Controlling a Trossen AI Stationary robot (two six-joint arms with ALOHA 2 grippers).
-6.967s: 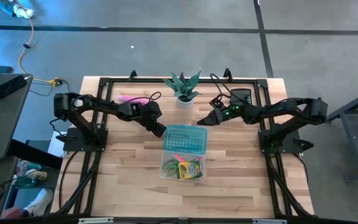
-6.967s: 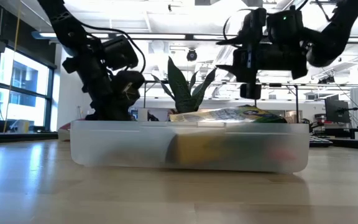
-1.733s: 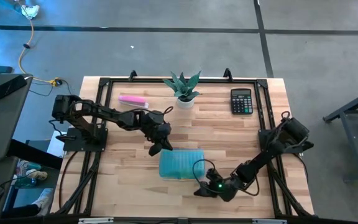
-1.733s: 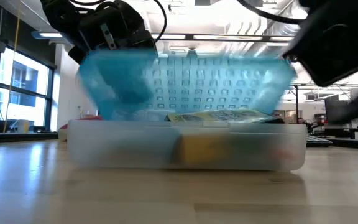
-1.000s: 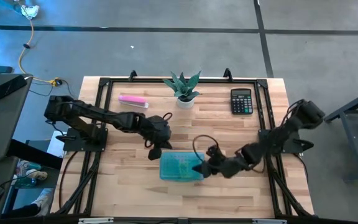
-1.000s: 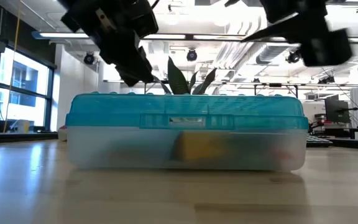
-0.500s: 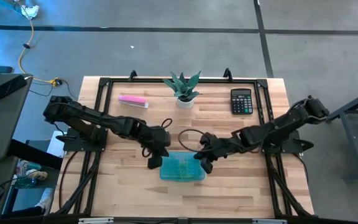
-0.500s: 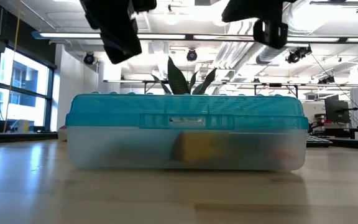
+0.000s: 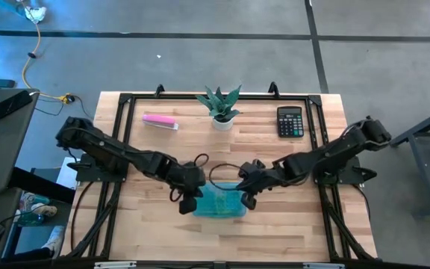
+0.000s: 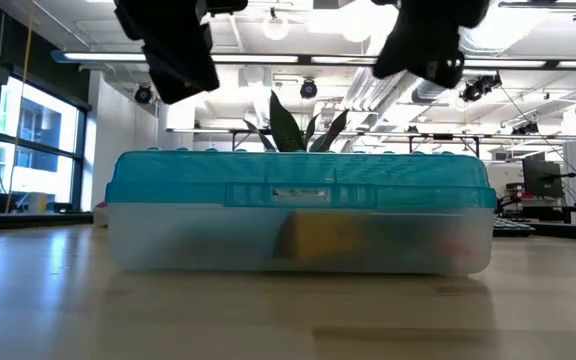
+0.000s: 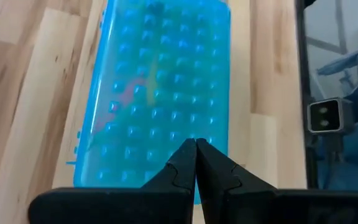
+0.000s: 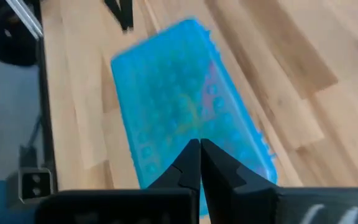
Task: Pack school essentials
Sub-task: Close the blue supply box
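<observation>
Wooden counter (image 9: 155, 224), black frame round its edges; catalogued left to right.

1. Pink bar (image 9: 160, 120), far left, lying loose, well apart from the work.
2. Left gripper (image 9: 186, 205), jaws together, holding nothing; poised at the left end of the case, just above its lid.
3. Case (image 9: 219, 202), centre front: clear tub, blue studded lid lying flat on it. School essentials inside, seen only as a yellow block and blurred colours through the wall.
4. Plant (image 9: 220, 104), far centre.
5. Right gripper (image 9: 248, 199), jaws together, empty; at the case's right end.
6. Calculator (image 9: 290, 122), far right.

Handling note: the step appears to be latching the lid. Press both ends down evenly and straight, so the case neither slides nor tips and the lid seats fully.
</observation>
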